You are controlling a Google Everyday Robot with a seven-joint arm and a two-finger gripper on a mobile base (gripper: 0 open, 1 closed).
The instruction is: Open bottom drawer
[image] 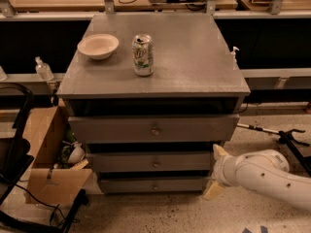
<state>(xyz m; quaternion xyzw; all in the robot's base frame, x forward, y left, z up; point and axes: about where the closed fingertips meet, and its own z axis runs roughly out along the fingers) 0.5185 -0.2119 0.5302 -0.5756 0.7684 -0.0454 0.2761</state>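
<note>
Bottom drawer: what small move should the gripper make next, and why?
Probably slide the gripper left toward the knob of the bottom drawer. The drawer looks shut, and the open gripper sits by its right end, not yet at the knob.

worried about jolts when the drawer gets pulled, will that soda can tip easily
Probably tippy: the soda can stands upright, tall and narrow, on the cabinet top. Its smooth sides may be slippery. The claw sits low, beside the bottom drawer's right end.
</note>
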